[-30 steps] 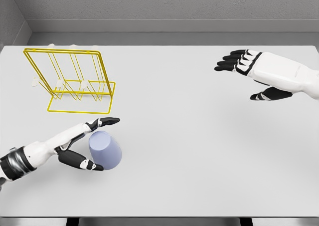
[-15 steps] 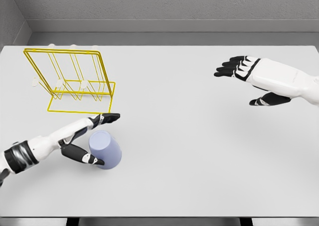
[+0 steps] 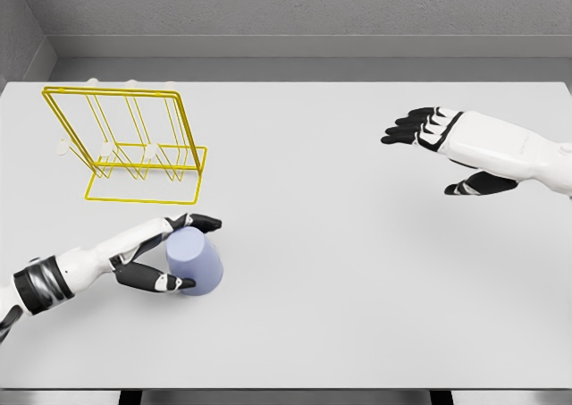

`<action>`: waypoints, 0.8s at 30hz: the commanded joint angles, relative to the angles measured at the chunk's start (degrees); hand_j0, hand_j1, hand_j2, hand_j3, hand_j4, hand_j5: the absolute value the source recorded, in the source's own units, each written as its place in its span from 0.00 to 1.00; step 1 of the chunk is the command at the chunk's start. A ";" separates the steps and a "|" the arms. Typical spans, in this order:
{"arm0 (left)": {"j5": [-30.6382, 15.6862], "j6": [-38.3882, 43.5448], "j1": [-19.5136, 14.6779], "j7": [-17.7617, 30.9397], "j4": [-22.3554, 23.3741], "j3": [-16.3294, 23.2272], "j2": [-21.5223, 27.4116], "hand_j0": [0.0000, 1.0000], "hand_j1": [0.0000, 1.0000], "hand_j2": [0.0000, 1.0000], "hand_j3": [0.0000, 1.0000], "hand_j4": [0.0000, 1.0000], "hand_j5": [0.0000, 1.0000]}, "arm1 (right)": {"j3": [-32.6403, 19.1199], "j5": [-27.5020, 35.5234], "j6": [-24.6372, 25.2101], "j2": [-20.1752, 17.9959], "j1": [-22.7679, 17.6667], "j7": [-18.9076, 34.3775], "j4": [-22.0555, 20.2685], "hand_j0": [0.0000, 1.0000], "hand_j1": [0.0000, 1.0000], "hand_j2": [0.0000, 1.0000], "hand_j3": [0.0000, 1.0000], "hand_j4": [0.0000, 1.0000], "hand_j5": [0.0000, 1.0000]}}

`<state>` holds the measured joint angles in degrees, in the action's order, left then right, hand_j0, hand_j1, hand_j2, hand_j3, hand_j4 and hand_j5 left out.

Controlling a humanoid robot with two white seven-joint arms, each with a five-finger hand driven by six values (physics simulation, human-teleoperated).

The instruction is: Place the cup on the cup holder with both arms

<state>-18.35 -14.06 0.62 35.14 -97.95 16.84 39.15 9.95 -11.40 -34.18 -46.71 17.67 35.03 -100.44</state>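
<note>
Left hand [image 3: 161,253] grips the lavender cup [image 3: 196,261] on the table [image 3: 340,271]; right hand [image 3: 447,146] hovers, fingers spread, empty.

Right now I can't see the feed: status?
Left hand closing round cup, grip unconfirmed. Right hand open, hovering. Rack unblocked.

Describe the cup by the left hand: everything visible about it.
The pale lavender, smooth plastic-looking cup is a plain tapered tumbler with no handle or markings. It sits on the white table near the front left, apparently upside down and slightly tilted, its narrower closed end facing up. Its opening is not visible. The left hand brackets it: black-tipped fingers reach over its top edge and the thumb meets its lower side. The yellow wire cup holder stands apart behind it.
</note>
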 commanded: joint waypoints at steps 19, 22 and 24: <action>0.42 -3.87 -1.05 -0.14 0.13 -0.14 0.67 0.64 0.64 0.64 0.64 0.64 0.64 | 0.33 0.41 0.17 -0.13 -1.05 -0.03 -0.01 1.00 1.00 1.00 1.00 1.00 1.00; 0.33 -4.05 -1.67 -0.14 0.13 -0.14 0.76 0.62 0.62 0.62 0.62 0.62 0.62 | 0.33 0.41 0.17 -0.13 -1.05 -0.03 -0.01 1.00 1.00 1.00 1.00 1.00 1.00; 0.42 -5.19 -1.76 -0.14 0.13 -0.14 0.76 0.61 0.61 0.61 0.61 0.61 0.61 | 0.33 0.32 0.17 -0.13 -1.05 -0.03 -0.01 1.00 1.00 1.00 1.00 1.00 1.00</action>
<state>-17.54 -18.74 -1.14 35.00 -97.79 16.69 39.82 10.29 -11.37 -34.18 -46.79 16.61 35.03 -100.43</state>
